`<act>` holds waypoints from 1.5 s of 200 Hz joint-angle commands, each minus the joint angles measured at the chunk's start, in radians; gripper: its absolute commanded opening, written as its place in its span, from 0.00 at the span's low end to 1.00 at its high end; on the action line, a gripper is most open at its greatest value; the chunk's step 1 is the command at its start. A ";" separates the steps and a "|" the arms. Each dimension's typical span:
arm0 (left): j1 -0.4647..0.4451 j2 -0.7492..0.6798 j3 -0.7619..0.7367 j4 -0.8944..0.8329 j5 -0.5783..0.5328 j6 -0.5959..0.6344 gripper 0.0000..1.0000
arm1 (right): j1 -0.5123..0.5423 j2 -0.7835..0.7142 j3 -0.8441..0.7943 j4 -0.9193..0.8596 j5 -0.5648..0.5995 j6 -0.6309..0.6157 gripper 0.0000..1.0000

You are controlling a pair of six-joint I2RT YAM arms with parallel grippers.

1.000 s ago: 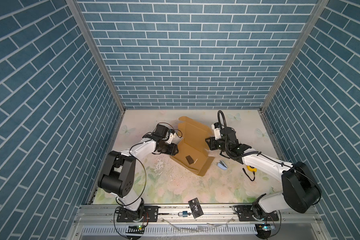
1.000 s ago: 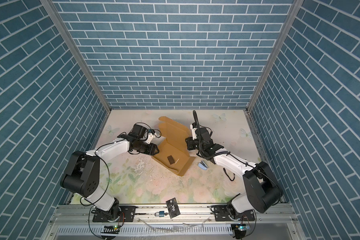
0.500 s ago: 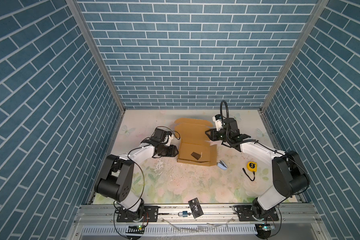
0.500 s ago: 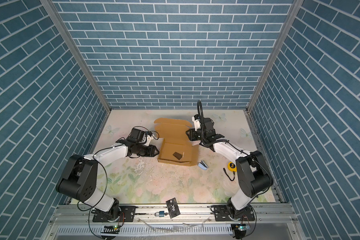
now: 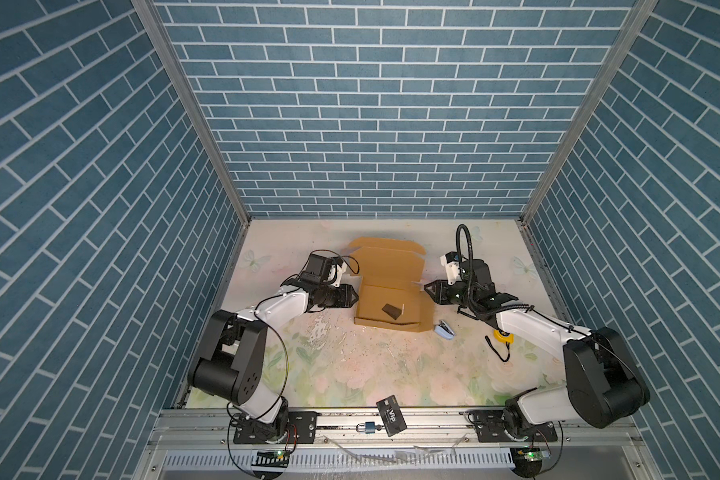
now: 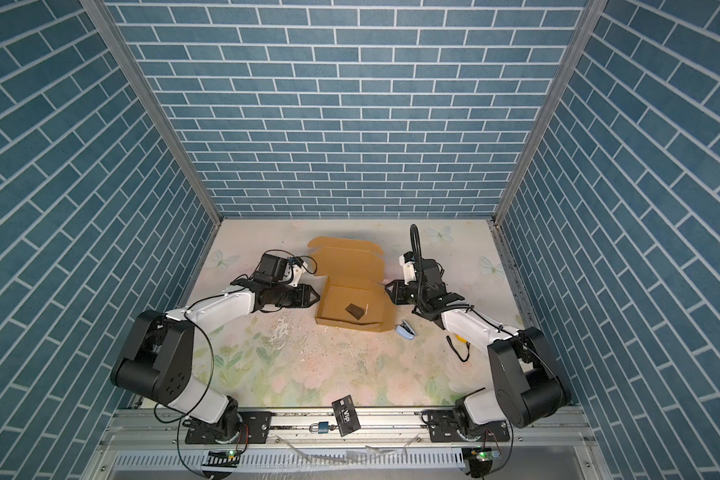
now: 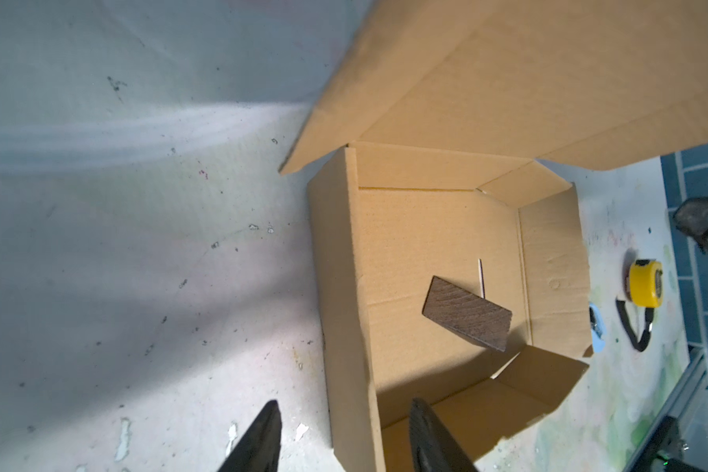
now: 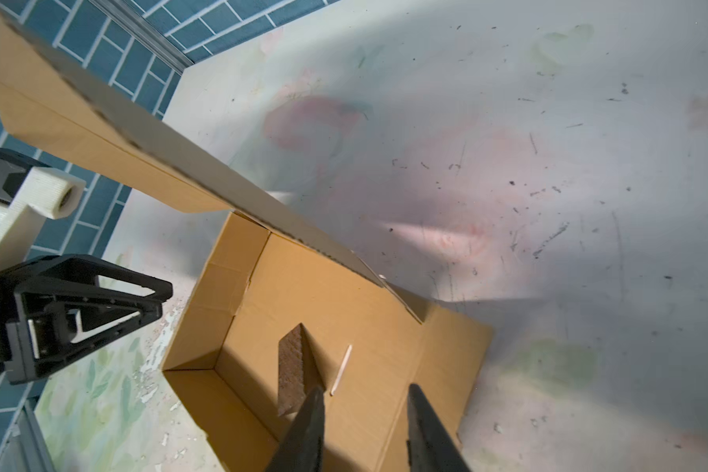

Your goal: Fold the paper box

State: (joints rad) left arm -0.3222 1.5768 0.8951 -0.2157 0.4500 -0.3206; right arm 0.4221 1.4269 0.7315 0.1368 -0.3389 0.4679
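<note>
Raising the flap, step in hand: as I judge it, the side flap (image 5: 425, 313) on my right arm's side lies flat outward and wants standing up to close off the paper box (image 5: 375, 297).
Top views, box: it sits on the tabletop (image 5: 350, 365) between my two arms, toward the back. The lid (image 5: 385, 259) leans open toward the rear, and the left and near walls are upright.
Top views, jaws: left jaws are just beside the left wall and right jaws at the far end of the flat flap. Neither carries anything.
Left wrist, left jaws: spread, pinching nothing; the left wall (image 7: 332, 286) runs in line with the gap.
Left wrist, how: I'd use this side as a brace, pressing lightly so the box cannot slide when the other side is pushed.
Left wrist, contents: a dark wooden block (image 7: 466, 316) and a thin pale stick (image 7: 481, 282) lie loose on the box floor, so the box should be left level.
Right wrist, right jaws: spread and empty, above the end of the flat flap (image 8: 446, 351).
Right wrist, how: slip one finger under the flap's outer edge and hinge it on its crease, without lifting the whole box.
Right wrist, risk: the corner tab (image 7: 524, 184) may catch; it should go inside the rising flap.
</note>
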 commanded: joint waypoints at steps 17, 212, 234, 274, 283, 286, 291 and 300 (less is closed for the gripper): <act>0.001 0.029 0.010 0.031 0.030 -0.069 0.46 | -0.072 0.094 0.015 0.141 -0.086 0.145 0.17; -0.058 0.063 -0.027 0.071 0.041 -0.138 0.22 | -0.065 0.392 0.112 0.255 -0.228 0.274 0.01; -0.060 0.065 -0.006 0.037 0.028 -0.139 0.21 | -0.057 0.390 0.096 0.274 -0.235 0.306 0.01; -0.067 0.067 -0.007 0.044 0.025 -0.140 0.20 | -0.034 0.389 0.103 0.255 -0.239 0.308 0.01; -0.069 0.063 -0.001 0.033 0.021 -0.140 0.20 | -0.029 0.380 0.102 0.256 -0.235 0.315 0.01; -0.070 0.062 0.000 0.033 0.022 -0.141 0.20 | -0.027 0.377 0.101 0.258 -0.232 0.316 0.01; -0.069 0.061 0.000 0.034 0.024 -0.145 0.20 | -0.023 0.372 0.098 0.260 -0.229 0.317 0.01; -0.072 0.060 -0.006 0.043 0.030 -0.151 0.20 | -0.017 0.368 0.098 0.261 -0.224 0.315 0.01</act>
State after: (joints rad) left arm -0.3820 1.6348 0.8692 -0.1608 0.4839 -0.4622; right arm 0.3904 1.8172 0.8337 0.3855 -0.5617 0.7494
